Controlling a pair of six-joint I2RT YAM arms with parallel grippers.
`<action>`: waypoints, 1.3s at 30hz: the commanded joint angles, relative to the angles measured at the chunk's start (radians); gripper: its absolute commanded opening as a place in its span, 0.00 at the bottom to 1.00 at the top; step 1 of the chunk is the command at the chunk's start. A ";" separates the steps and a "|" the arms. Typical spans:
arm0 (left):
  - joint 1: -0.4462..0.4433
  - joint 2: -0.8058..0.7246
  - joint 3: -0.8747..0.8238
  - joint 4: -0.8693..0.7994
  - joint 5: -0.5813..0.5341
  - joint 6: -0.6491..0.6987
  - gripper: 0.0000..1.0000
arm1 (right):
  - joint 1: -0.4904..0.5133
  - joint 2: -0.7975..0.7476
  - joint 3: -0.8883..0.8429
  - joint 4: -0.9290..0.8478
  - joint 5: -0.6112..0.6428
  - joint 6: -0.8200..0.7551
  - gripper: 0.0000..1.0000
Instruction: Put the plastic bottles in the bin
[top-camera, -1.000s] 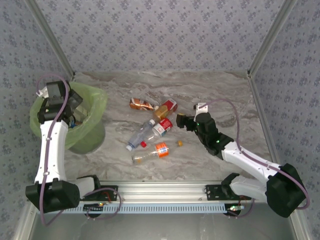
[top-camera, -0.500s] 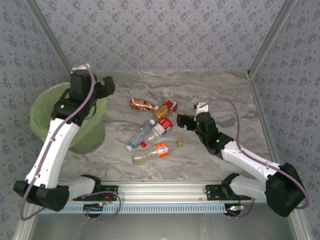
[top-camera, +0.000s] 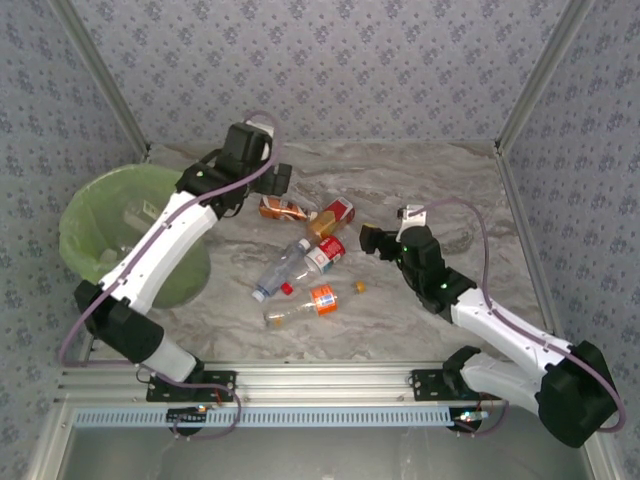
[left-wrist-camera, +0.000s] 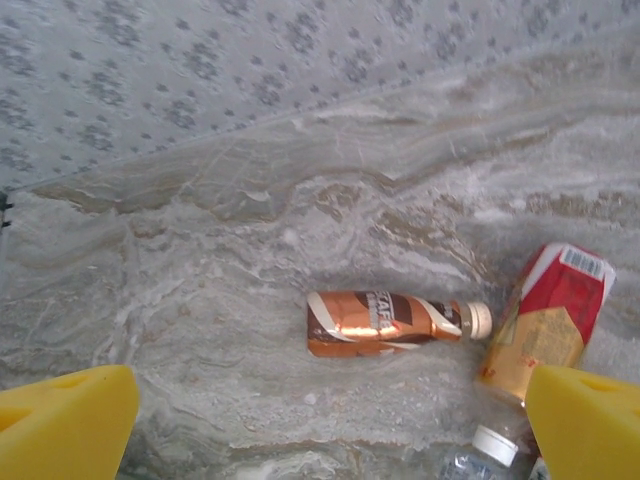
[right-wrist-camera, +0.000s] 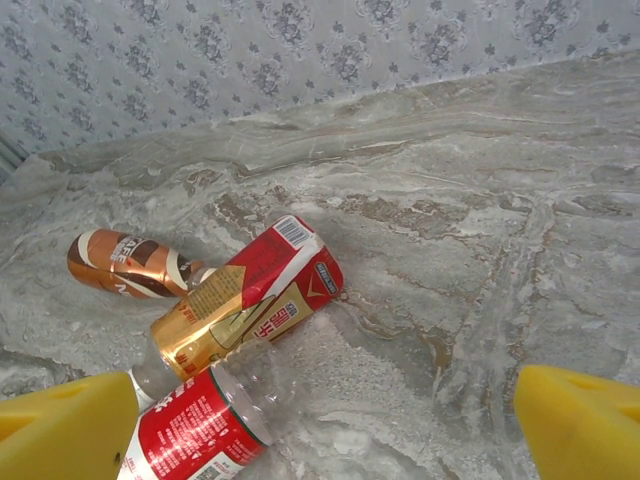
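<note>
No word can be read with certainty. The brown bottle (left-wrist-camera: 385, 322) bears white block letters across its label, seemingly "AF" in the left wrist view, the rest blurred. The red-and-gold bottle (right-wrist-camera: 250, 295) carries a barcode (right-wrist-camera: 293, 232) on a white patch at its red end, white characters that look Chinese on the red part and fine dark print on the gold part, all too small to make out; the red-label bottle (right-wrist-camera: 195, 435) shows white lettering and the orange-label bottle (top-camera: 322, 298) a white mark, neither legible.
</note>
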 joint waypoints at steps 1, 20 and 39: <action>-0.026 0.041 0.025 -0.074 0.069 0.016 0.99 | -0.015 -0.030 -0.026 -0.028 0.022 0.033 0.99; -0.021 0.085 -0.345 -0.105 0.437 -0.137 0.93 | -0.044 -0.012 -0.025 -0.044 -0.021 0.058 0.99; 0.011 0.186 -0.502 0.038 0.404 -0.161 0.58 | -0.043 0.063 0.025 -0.026 -0.072 0.056 0.99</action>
